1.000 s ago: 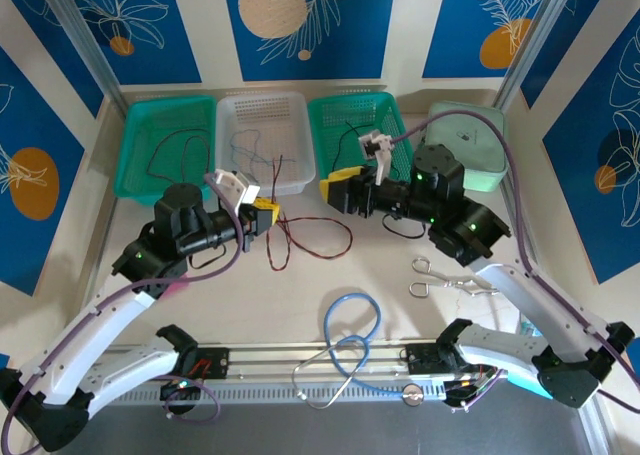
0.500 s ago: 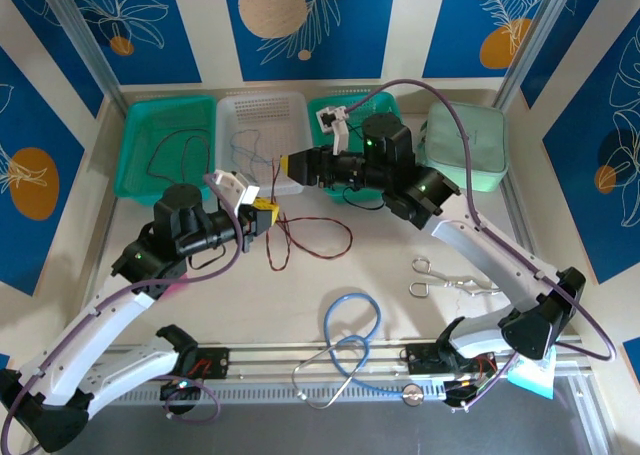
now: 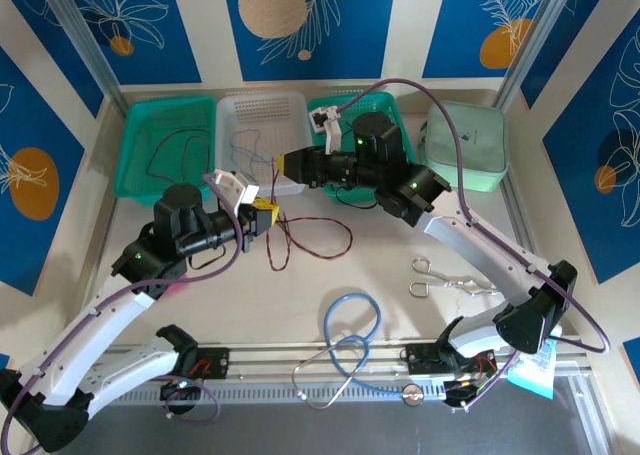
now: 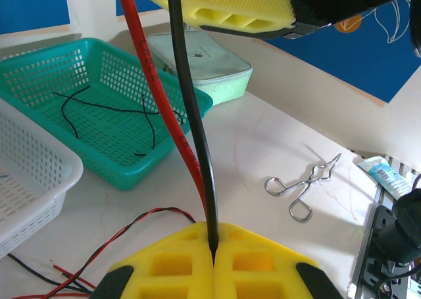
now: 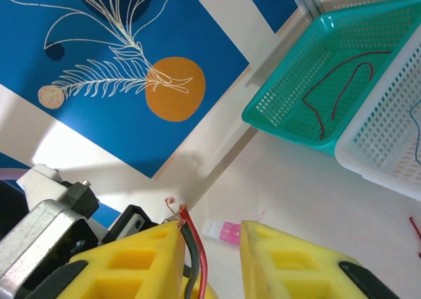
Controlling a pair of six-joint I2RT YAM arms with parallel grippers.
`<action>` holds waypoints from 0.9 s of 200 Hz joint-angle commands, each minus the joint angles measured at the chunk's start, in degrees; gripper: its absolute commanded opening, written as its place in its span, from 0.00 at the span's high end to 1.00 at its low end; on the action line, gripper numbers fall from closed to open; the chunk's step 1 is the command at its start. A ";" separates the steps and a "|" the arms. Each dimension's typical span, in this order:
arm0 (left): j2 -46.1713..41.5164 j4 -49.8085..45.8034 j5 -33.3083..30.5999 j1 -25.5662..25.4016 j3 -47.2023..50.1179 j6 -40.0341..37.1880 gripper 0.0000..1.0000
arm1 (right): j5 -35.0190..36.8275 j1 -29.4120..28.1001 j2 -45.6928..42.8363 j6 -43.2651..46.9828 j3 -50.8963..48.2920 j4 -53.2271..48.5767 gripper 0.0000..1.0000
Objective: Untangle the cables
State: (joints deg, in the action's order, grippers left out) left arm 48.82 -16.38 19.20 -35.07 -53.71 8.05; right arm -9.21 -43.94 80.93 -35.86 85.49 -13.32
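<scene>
While the left gripper (image 3: 262, 215) has kept its yellow fingers pressed fully together on the red cable (image 4: 154, 82) and the black cable (image 4: 191, 115), the right arm has swung leftward from above the right teal basket (image 4: 131, 171). It has settled just over the left gripper, moving little in the last half second. The right gripper (image 5: 210, 227) is partly open and closing and holds nothing yet. The bare upper ends of the red and black strands stand in its gap, against one pad. I judge this to be the set-up for a second grasp, so that the two strands can be drawn apart. The rest of the cables (image 3: 315, 240) trail down from the left gripper and lie in crossed loops on the table in front of the baskets. By count there are two arms and three baskets: two teal and one white basket (image 3: 260, 99). There is also one pale green case (image 3: 475, 145), one pair of forceps (image 3: 445, 278) and one light-blue tube (image 3: 350, 320). The left teal basket (image 3: 165, 102) holds one dark red wire. The right one seems to hold two black wires, though they are too thin to be sure.
</scene>
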 commanded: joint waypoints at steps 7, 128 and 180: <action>-0.39 0.21 0.25 -0.52 -0.65 0.25 1.00 | -0.02 -0.53 0.37 0.35 1.95 0.14 0.84; -1.11 5.47 3.11 -0.44 -4.04 8.97 0.26 | 3.19 0.51 -4.45 1.80 -3.39 2.60 1.00; -0.88 5.71 -4.31 -0.05 -4.12 12.76 0.27 | 2.75 0.88 -5.91 2.01 -5.05 2.93 1.00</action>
State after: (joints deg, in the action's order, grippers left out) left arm 48.42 -12.43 18.98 -35.07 -56.69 17.78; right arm -6.44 -43.35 77.17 -34.54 81.56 -11.55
